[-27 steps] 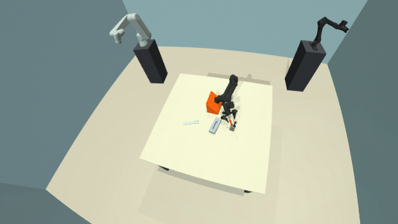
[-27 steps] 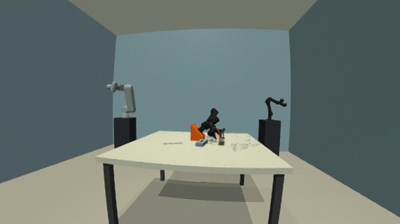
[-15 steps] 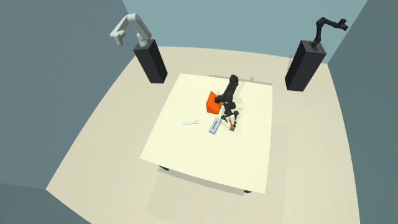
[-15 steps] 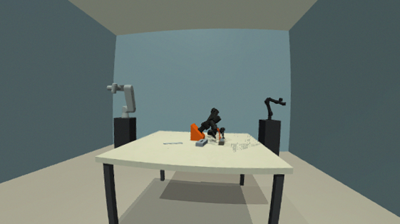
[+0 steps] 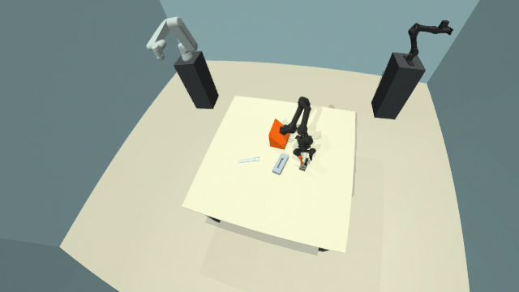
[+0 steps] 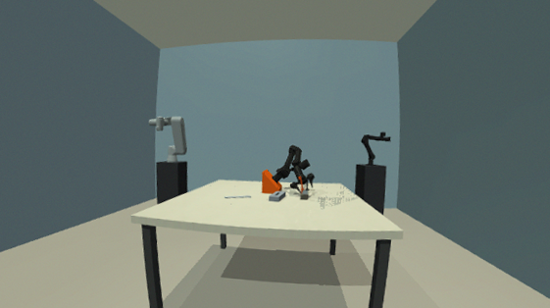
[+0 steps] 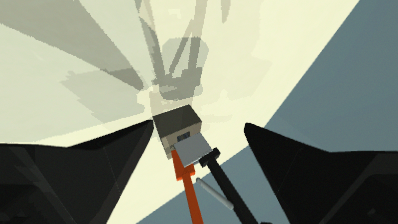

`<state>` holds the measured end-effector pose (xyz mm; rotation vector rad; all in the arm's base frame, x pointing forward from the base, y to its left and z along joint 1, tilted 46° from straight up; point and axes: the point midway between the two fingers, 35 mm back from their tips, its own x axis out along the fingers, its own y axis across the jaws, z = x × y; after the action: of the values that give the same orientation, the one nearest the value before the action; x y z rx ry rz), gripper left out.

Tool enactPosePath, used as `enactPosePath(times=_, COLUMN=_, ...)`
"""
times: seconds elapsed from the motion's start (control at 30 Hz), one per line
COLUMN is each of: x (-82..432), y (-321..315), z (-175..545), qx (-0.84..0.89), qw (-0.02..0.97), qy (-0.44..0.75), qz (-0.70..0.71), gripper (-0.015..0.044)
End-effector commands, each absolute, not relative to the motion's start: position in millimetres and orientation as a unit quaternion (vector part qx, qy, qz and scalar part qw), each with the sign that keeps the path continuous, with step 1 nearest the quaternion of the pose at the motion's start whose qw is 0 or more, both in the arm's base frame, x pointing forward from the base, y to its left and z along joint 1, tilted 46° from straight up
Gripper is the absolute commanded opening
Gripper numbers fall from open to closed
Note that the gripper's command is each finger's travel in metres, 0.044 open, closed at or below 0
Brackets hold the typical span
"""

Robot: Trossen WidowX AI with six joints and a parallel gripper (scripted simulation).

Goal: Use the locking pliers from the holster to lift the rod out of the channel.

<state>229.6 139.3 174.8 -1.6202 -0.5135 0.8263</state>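
Note:
My gripper [image 5: 304, 156] [image 6: 302, 182] [image 7: 199, 125] is wide open and empty, close to the pliers. The locking pliers, with an orange handle [image 5: 301, 160] [image 6: 301, 183] [image 7: 190, 196] and a black handle [image 7: 228, 187], stand with their handles up in the small grey-brown holster [image 5: 302, 168] [image 6: 304, 195] [image 7: 177, 121]. In the wrist view both handles show between the two fingers, without visible contact. The grey channel block [image 5: 276, 170] [image 6: 277, 196] lies flat to the left of the holster in the top view. It has a dark slot; the rod is too small to make out.
My arm's base sits on an orange wedge [image 5: 277, 140] [image 6: 270, 183] behind the channel block. A thin pale strip [image 5: 249, 160] [image 6: 238, 197] lies on the table left of the block. Two other arms stand on dark pedestals [image 5: 196, 83] [image 5: 395, 87] beyond the table.

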Motion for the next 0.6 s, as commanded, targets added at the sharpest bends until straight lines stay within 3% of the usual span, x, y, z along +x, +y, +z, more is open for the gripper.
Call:
enactPosePath(times=0.0, x=248, y=150, z=231, qx=-0.532, qw=0.752, qy=-0.151, qz=0.359, gripper=0.044)
enactPosePath(times=0.17, x=275, y=124, z=265, qx=-0.41, qw=0.861, qy=-0.089, qz=0.286, gripper=0.044)
enactPosePath(times=0.57, x=305, y=68, z=313, qx=-0.175, qw=0.973, qy=-0.042, qz=0.142, gripper=0.044)
